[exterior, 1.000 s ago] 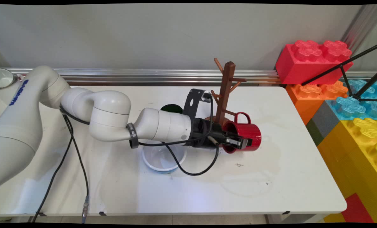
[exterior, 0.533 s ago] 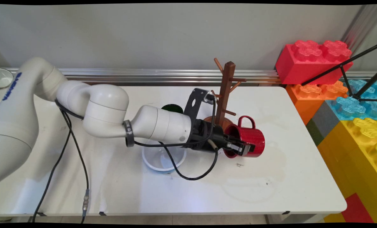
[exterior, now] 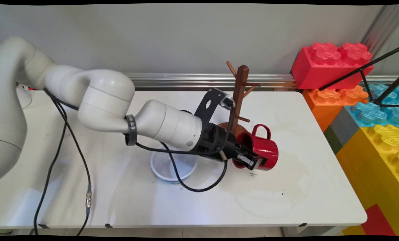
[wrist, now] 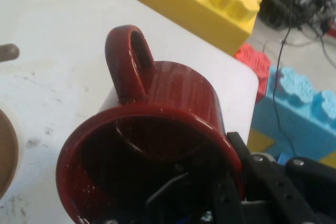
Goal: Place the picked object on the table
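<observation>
A red mug (exterior: 263, 149) lies on its side in my gripper (exterior: 250, 160), which is shut on its rim, one finger inside and one outside. Its handle (exterior: 261, 130) points up and back, and its mouth faces the arm. The mug hangs a little above the table (exterior: 286, 187), just right of the wooden mug tree (exterior: 238, 97) and its round base (exterior: 228, 128). In the hand view the mug (wrist: 157, 145) fills the frame with its handle (wrist: 128, 59) at the top, and the outer finger (wrist: 252, 177) presses on the rim at lower right.
A white bowl (exterior: 172, 167) sits under the arm's wrist. A dark green cup (exterior: 185, 111) is mostly hidden behind the forearm. Big toy bricks, red (exterior: 330, 63), orange, blue and yellow (exterior: 383, 150), stack along the table's right side. A metal rail runs along the back edge.
The arm has risen at its elbow and tilted the wrist downward. The mug has shifted slightly right and tipped, its handle now leaning more to the right.
</observation>
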Available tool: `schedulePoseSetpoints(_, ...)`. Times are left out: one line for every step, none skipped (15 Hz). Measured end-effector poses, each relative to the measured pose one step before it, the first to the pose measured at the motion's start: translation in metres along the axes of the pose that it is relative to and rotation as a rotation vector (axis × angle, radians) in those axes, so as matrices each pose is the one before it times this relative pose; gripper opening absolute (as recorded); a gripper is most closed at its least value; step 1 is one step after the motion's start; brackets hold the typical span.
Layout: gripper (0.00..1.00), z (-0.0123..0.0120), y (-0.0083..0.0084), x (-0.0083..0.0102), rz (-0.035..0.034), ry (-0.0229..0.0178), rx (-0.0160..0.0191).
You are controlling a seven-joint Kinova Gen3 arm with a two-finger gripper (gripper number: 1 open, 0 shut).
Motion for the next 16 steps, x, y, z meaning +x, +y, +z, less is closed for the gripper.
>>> schedulePoseSetpoints(0.00, -0.00296, 0.00418, 0.00323, 0.02091, -0.02747, 0.00246)
schedulePoseSetpoints(0.00, -0.00271, 0.00347, 0.00288, 0.01798, -0.02149, 0.00244)
schedulePoseSetpoints(0.00, -0.00248, 0.00323, 0.00273, 0.01671, -0.02326, 0.00416)
schedulePoseSetpoints(0.00, -0.00317, 0.00402, 0.00406, 0.02174, -0.02919, 0.00685)
schedulePoseSetpoints(0.00, -0.00214, 0.00266, 0.00356, 0.01624, -0.02007, 0.00649)
schedulePoseSetpoints(0.00, -0.00245, 0.00304, 0.00435, 0.01864, -0.02547, 0.00887)
schedulePoseSetpoints(0.00, -0.00197, 0.00296, 0.00527, 0.01824, -0.02580, 0.01198)
schedulePoseSetpoints(0.00, -0.00179, 0.00226, 0.00434, 0.01470, -0.02056, 0.00999)
schedulePoseSetpoints(0.00, -0.00158, 0.00255, 0.00546, 0.01979, -0.02488, 0.01226)
schedulePoseSetpoints(0.00, -0.00144, 0.00249, 0.00557, 0.02145, -0.02398, 0.01101)
schedulePoseSetpoints(0.00, -0.00120, 0.00203, 0.00476, 0.01891, -0.02221, 0.00891)
schedulePoseSetpoints(0.00, -0.00135, 0.00202, 0.00519, 0.02216, -0.02587, 0.01050)
schedulePoseSetpoints(0.00, -0.00137, 0.00136, 0.00505, 0.02164, -0.02555, 0.01228)
schedulePoseSetpoints(0.00, -0.00115, 0.00064, 0.00408, 0.01796, -0.02236, 0.01204)
schedulePoseSetpoints(0.00, -0.00058, 0.00022, 0.00288, 0.01064, -0.01557, 0.00837)
schedulePoseSetpoints(0.00, -0.00077, 0.00017, 0.00423, 0.01422, -0.02356, 0.01221)
